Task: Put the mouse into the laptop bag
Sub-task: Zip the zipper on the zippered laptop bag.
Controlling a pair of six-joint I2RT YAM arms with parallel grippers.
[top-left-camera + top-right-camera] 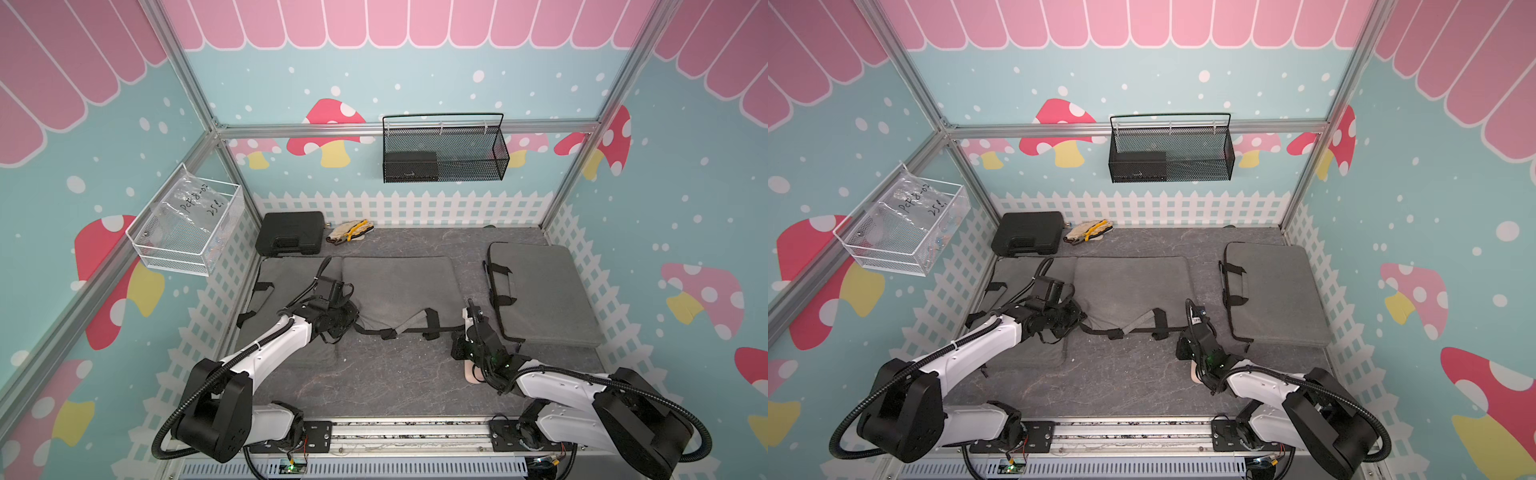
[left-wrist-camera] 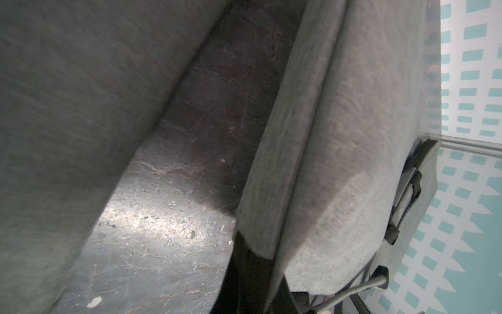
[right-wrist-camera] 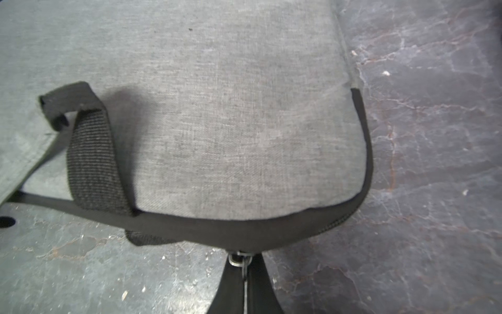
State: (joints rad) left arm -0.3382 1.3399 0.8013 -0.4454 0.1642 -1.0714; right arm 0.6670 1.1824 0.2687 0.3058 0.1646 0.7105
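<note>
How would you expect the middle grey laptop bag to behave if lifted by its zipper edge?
Probably floppy: the laptop bag has a near edge bowing loosely and its handle slumps over. Pulled by the zipper pull, the fabric would likely stretch before the whole bag moves.

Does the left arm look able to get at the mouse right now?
Probably not yet: the mouse lies under the right arm, which blocks the way while the right gripper is shut on the middle bag's zipper pull.

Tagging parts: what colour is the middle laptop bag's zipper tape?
Black zipper tape; clearest in the right wrist view.
</note>
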